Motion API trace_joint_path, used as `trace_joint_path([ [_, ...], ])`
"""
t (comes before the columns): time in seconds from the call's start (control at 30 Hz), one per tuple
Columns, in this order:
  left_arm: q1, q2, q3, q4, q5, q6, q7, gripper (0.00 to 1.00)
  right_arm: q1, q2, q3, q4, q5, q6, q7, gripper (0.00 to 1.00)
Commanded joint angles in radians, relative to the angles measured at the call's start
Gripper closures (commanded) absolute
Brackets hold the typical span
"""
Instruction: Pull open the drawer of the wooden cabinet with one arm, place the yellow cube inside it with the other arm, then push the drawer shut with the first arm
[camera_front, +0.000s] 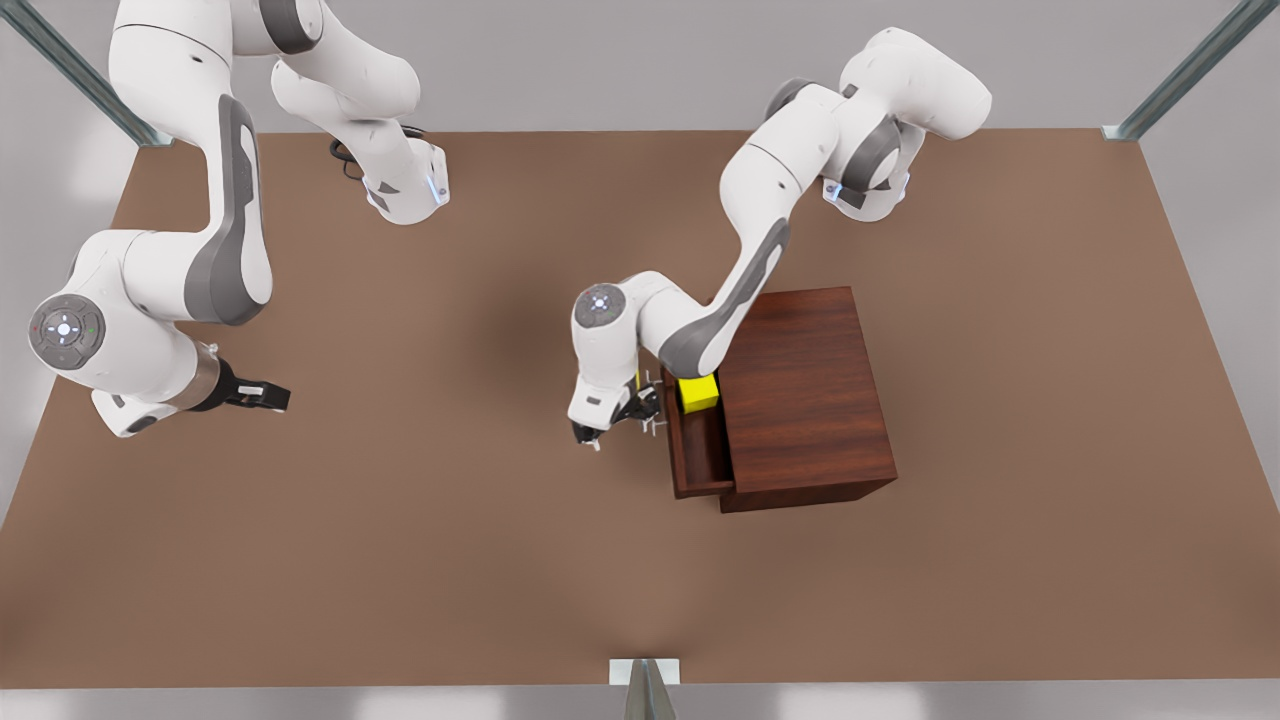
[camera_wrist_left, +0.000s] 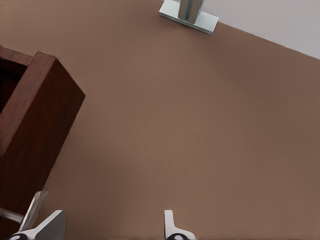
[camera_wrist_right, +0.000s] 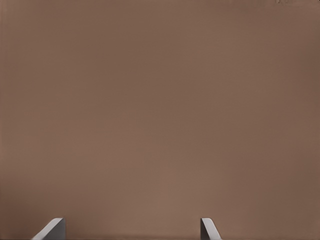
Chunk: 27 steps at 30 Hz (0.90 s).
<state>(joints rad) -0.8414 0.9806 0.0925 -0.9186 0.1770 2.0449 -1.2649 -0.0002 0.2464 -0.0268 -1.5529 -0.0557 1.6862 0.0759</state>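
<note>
left hand (camera_front: 625, 418) hanging unclenched just off the drawer (camera_front: 698, 455) front, nearer arm | yellow cube (camera_front: 698, 393) sitting inside the drawer | right hand (camera_front: 262, 396) waiting released, far across the desk (camera_front: 400, 560)

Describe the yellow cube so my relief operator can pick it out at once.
Find the wooden cabinet on the front view's right of the table. Its drawer is pulled out toward the left gripper. The yellow cube sits inside, at the far end: the one bright yellow thing among dark wood.
</note>
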Motion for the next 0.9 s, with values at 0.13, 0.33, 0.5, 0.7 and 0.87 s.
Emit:
trace_joint_path([
  [0.13, 0.027, -0.011, 0.000, -0.003, -0.028, -0.052, 0.165, 0.00, -0.001, -0.001, 0.001, 0.000, 0.000, 0.000, -0.104, 0.00],
  [0.33, 0.048, -0.023, 0.000, -0.009, -0.040, -0.092, 0.222, 0.00, 0.000, -0.001, 0.001, 0.000, 0.000, 0.000, -0.104, 0.00],
  [0.5, 0.067, -0.026, -0.002, -0.011, -0.040, -0.107, 0.269, 0.00, 0.000, -0.001, 0.001, 0.000, 0.000, 0.000, -0.104, 0.00],
  [0.7, 0.082, -0.037, -0.002, -0.031, -0.040, -0.109, 0.344, 0.00, -0.001, -0.001, 0.001, 0.000, 0.000, 0.000, -0.104, 0.00],
  [0.87, 0.087, -0.054, -0.002, -0.049, -0.040, -0.112, 0.363, 0.00, -0.001, -0.001, 0.001, 0.000, 0.000, 0.000, -0.102, 0.00],
])
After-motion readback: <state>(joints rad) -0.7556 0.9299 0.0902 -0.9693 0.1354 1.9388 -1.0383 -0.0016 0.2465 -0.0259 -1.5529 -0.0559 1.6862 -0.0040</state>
